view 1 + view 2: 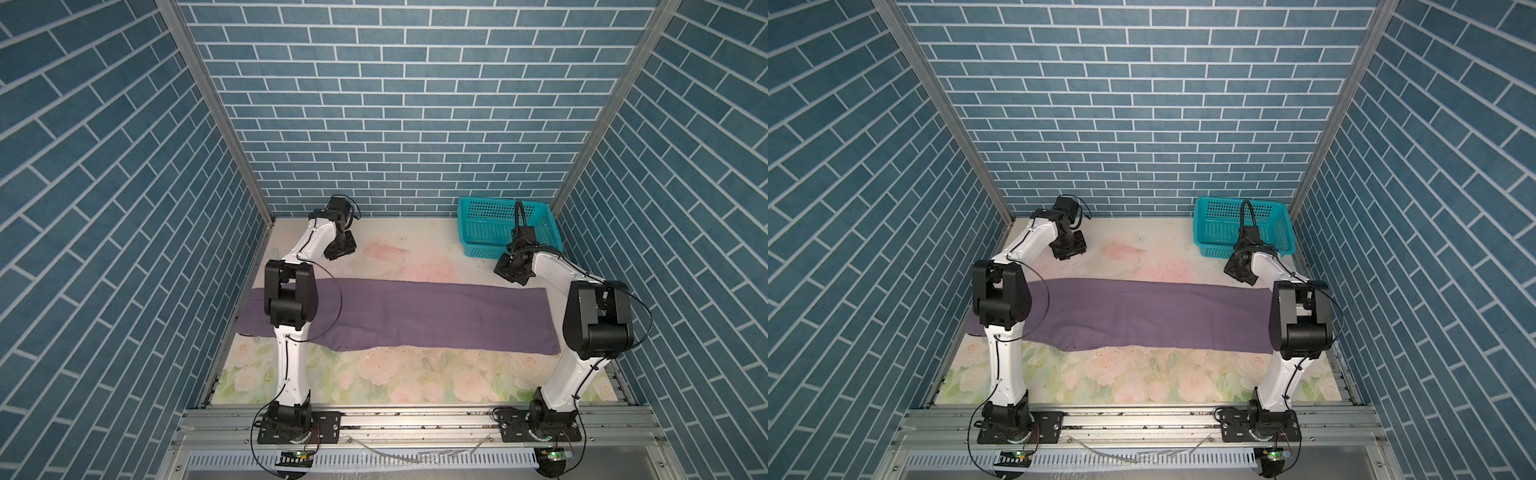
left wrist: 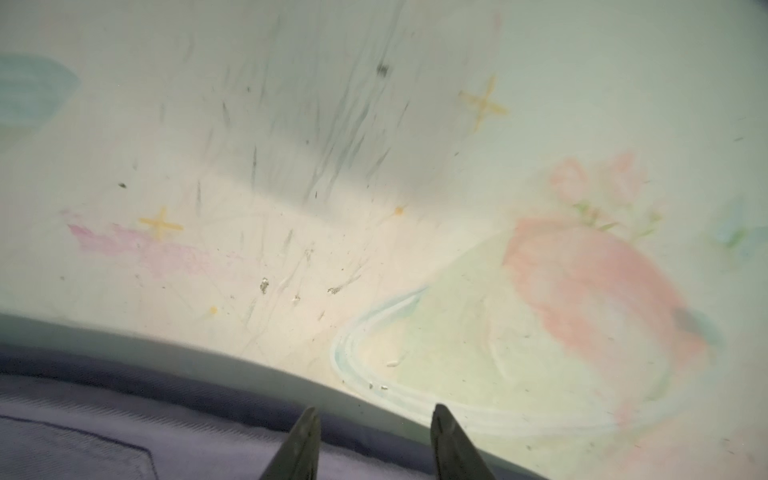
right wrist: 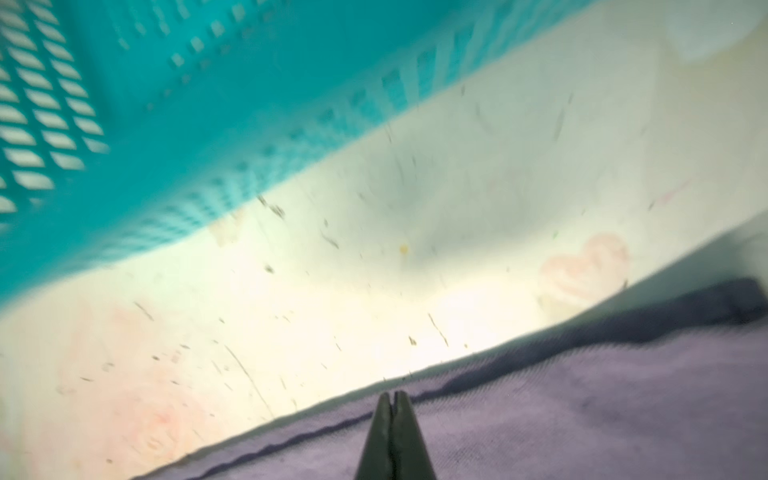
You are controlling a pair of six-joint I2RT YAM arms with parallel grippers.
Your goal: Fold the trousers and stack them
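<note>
Across the middle of both top views the trousers (image 1: 415,316) are lying left to right; the half-open left claw (image 2: 374,415) and the closed, empty right claw (image 3: 392,399) are hovering at their upper edge.

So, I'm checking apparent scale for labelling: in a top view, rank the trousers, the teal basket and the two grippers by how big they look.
1. trousers, by far the largest.
2. teal basket.
3. left gripper and right gripper: about alike, so not ranked.
</note>
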